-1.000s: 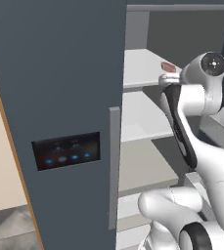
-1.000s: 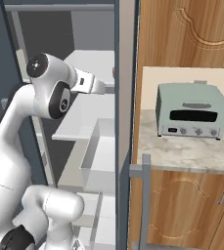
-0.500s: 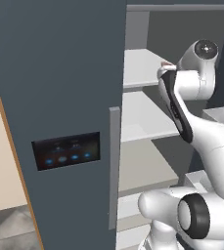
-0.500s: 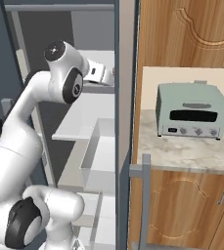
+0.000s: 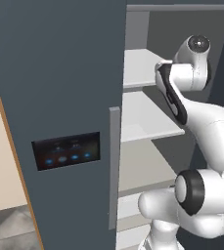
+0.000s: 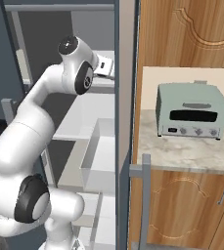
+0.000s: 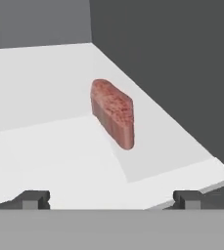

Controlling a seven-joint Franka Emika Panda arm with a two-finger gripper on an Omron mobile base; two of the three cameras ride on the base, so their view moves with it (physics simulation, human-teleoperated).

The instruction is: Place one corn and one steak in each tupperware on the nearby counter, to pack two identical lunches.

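arm [image 5: 196, 122]: reaches into open fridge | fridge door [image 5: 59, 97]: dark, lit panel [image 5: 67, 151], grey handle [image 5: 113, 166] | shelves [image 5: 147, 124]: white

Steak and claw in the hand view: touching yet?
Apart. The hand view shows the steak lying on the white shelf, with bare shelf between it and the open claw, whose fingertips stand wide at the bottom.
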